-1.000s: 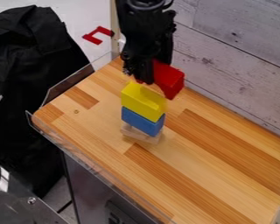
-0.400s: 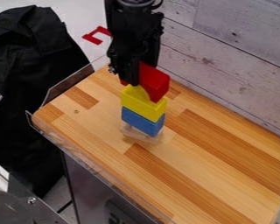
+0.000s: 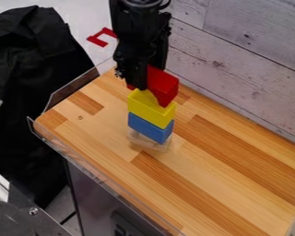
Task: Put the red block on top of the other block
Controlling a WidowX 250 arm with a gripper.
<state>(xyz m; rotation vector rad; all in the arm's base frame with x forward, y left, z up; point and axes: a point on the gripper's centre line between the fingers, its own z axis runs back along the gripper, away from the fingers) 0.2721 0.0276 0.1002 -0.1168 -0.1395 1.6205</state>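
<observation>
At the upper middle of the camera view hangs the black gripper (image 3: 144, 83), shut on the red block (image 3: 163, 86). The red block is at the top of a stack, over the yellow block (image 3: 149, 109), and hides part of its upper edge; whether the two touch I cannot tell. Beneath the yellow block is the blue block (image 3: 150, 127), which stands on a pale, see-through piece (image 3: 148, 141) on the wooden table (image 3: 230, 166).
A grey plank wall (image 3: 245, 46) runs behind the table's right side. A clear plastic rim (image 3: 94, 165) borders the table's left edge. Black cloth (image 3: 33, 92) hangs at the left.
The gripper has moved slightly left with the red block, bringing it over the yellow block. Since the later of the two earlier frames it has hardly moved. The stack has not moved.
</observation>
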